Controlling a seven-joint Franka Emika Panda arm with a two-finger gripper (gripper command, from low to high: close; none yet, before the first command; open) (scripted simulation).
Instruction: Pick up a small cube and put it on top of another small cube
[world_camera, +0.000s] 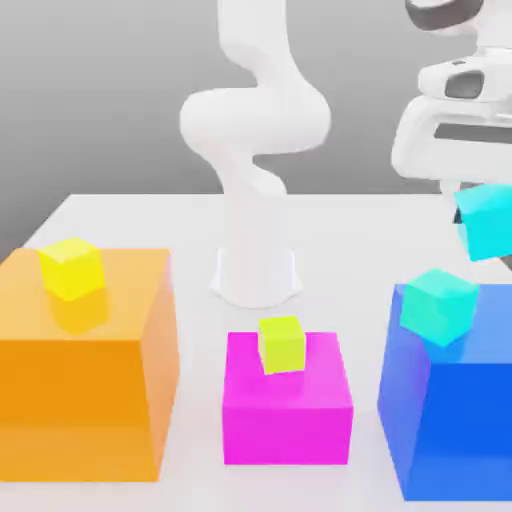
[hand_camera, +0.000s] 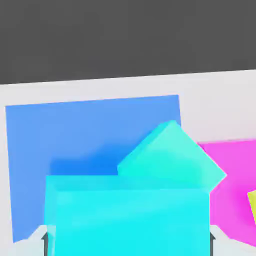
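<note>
The small cube (world_camera: 487, 220), bright cyan, hangs in the air at the exterior view's right, held under the white hand. My gripper (world_camera: 486, 212) is shut on it. In the hand view the small cube (hand_camera: 127, 215) sits between the two fingers (hand_camera: 36, 240), which press on its sides. A greener turquoise small cube (world_camera: 438, 305) rests on the big blue block (world_camera: 470, 410), below the held cube and a little toward the exterior view's left. From the hand, the turquoise cube (hand_camera: 172, 157) shows just past the held one, turned at an angle on the blue block (hand_camera: 75, 135).
A big orange block (world_camera: 85, 390) with a yellow cube (world_camera: 72, 268) stands at the exterior view's left. A magenta block (world_camera: 287, 405) carries a yellow-green cube (world_camera: 281, 344). The arm's white base (world_camera: 256, 270) rises behind them on the white table (world_camera: 120, 215).
</note>
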